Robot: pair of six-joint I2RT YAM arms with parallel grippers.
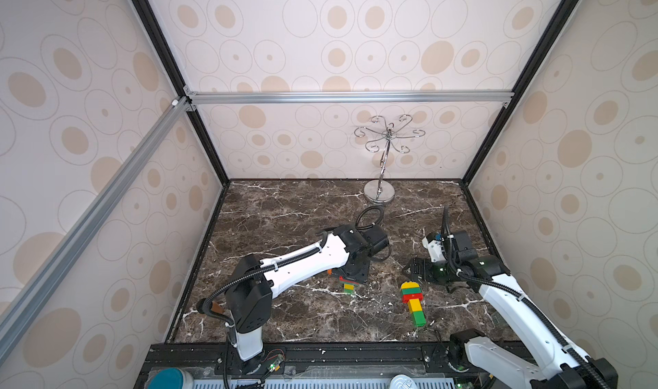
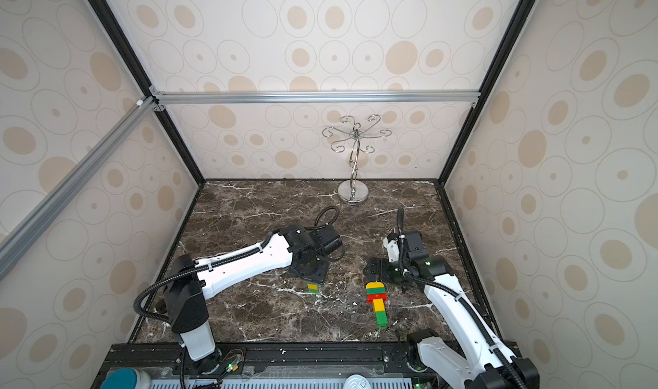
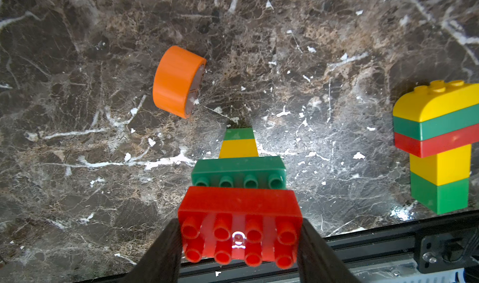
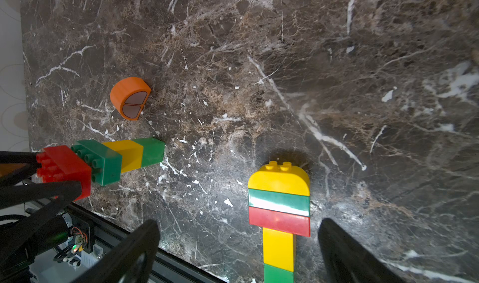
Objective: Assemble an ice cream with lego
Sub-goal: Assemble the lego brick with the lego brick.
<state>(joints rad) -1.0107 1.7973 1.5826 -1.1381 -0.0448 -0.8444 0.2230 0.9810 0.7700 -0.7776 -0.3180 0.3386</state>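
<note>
**Left clamps lego stack, right spread over domed stack**

Left gripper [image 3: 239,239] is clamped on the red brick [image 3: 239,206] that ends a red-green-yellow-green stack [image 3: 238,149]. The stack sticks out past its fingertips toward the marble table [image 3: 77,165]; contact with the table is unclear. Orange dome [image 3: 176,81] lies loose ahead of the tips, off to one side. Right gripper [image 4: 238,224] is spread wide, touching nothing. Yellow-domed stack [image 4: 279,211] lies flat on the table, stem between its fingers, dome beyond the tips.

The left arm [image 1: 302,262] and right arm [image 1: 505,294] wear smooth white shells dotted with small dark screw holes, black joint housings, and ribbed black cable conduit [image 1: 228,287] alongside. The left end effector [image 3: 239,228] has matte black tapered fingers [image 3: 160,253].
</note>
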